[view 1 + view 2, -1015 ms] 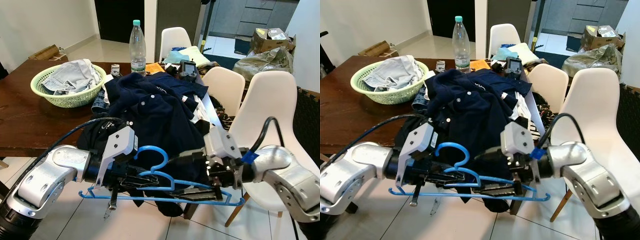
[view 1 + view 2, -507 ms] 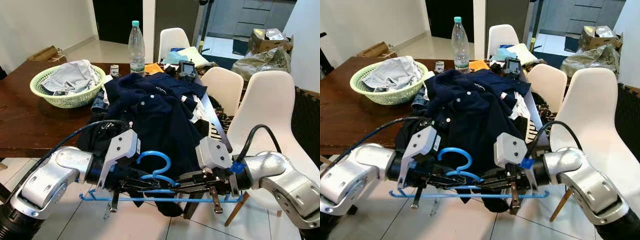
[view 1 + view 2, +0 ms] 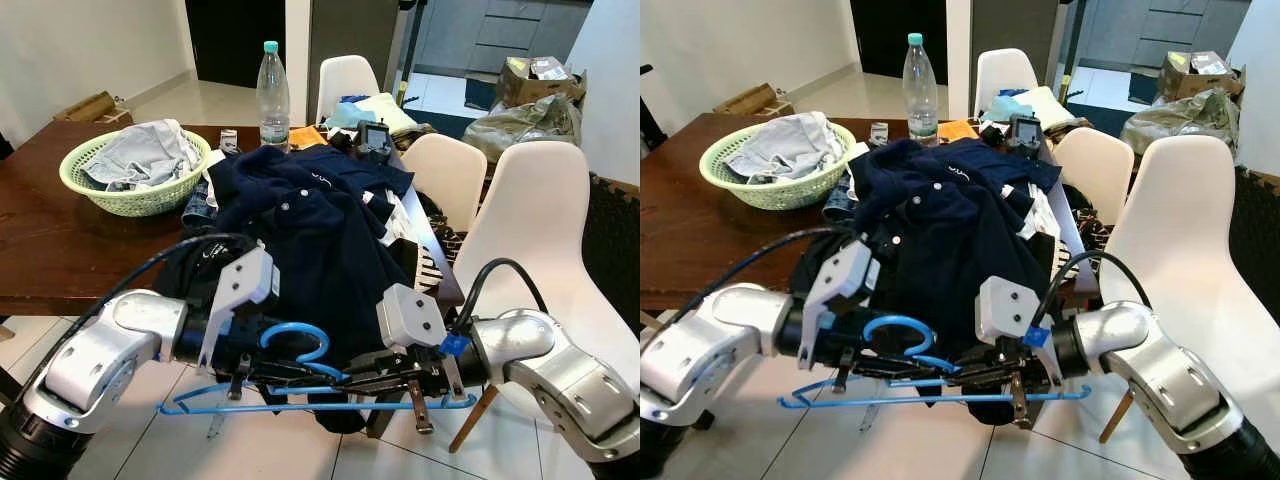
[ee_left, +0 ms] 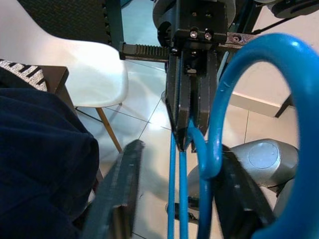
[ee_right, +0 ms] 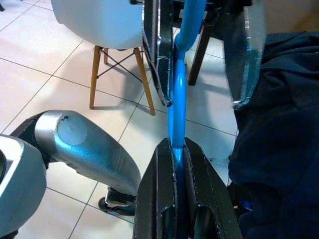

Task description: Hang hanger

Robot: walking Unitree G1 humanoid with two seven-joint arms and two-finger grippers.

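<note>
The dark wooden bench (image 3: 60, 250) carries the bulk of the scene: a heap of navy shirts (image 3: 310, 225) slumps over its near edge, probably the laundry the hanger is meant for, with a green basket (image 3: 135, 195) of pale clothes and a clear water bottle (image 3: 272, 85) standing farther back. White chairs (image 3: 530, 240) line the robot's right side, so the open tiled floor in front of the bench is where the arms have room to work. There the blue plastic hanger (image 3: 310, 402) is held low and roughly level between both arms — hook curling upward near the middle, bottom bar stretched across — a one-point hold, by the right hand alone. The right hand (image 5: 175, 164) is clamped on the hanger's blue bar, its two black fingers pressed tight either side of it. The left hand (image 4: 172, 199) sits at the hook end, its fingers spread apart with the hook's stem and the bars running between them — bracketing rather than pinching, as far as the wrist view shows. No rail or rod to hang it on can be made out.
</note>
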